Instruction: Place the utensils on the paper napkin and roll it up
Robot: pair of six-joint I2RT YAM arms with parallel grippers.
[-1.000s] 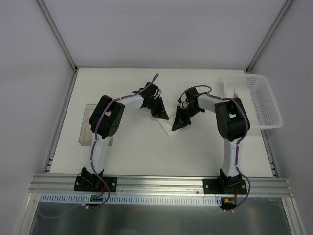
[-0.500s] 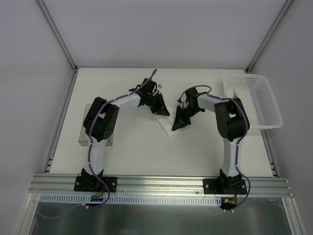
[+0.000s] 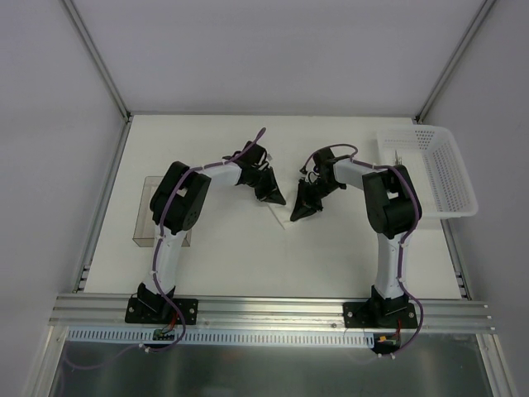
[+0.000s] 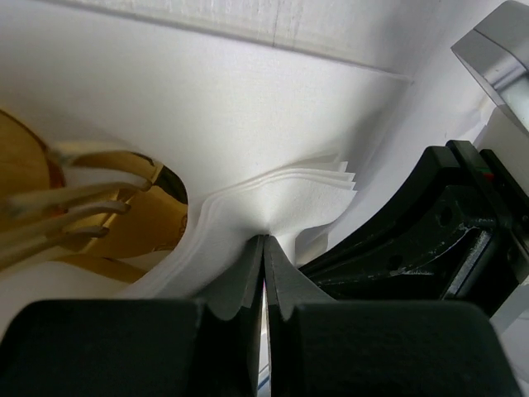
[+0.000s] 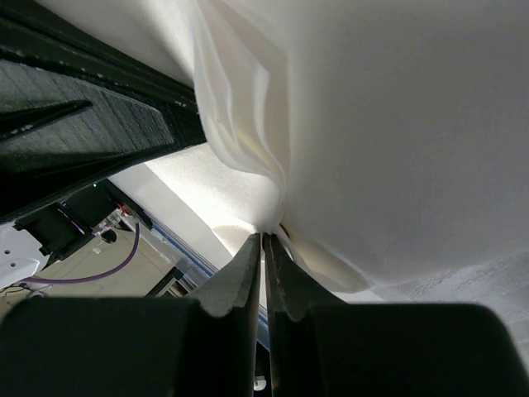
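Note:
The white paper napkin (image 3: 283,213) lies mid-table between both grippers, mostly hidden by them in the top view. My left gripper (image 3: 274,195) is shut on a folded edge of the napkin (image 4: 273,198). The gold utensils (image 4: 91,211), fork tines over a spoon bowl, lie inside the fold at the left of the left wrist view. My right gripper (image 3: 299,211) is shut on the napkin's other edge (image 5: 372,124), which fills the right wrist view. The right gripper's black body (image 4: 430,231) shows close beside the left one.
A white perforated basket (image 3: 434,169) stands at the table's right edge with something thin inside. A clear plastic box (image 3: 153,213) sits at the left, partly behind the left arm. Metal frame posts stand at the back corners.
My left gripper shifted slightly and back, staying beside the right gripper, still gripping the napkin. The right gripper has barely moved.

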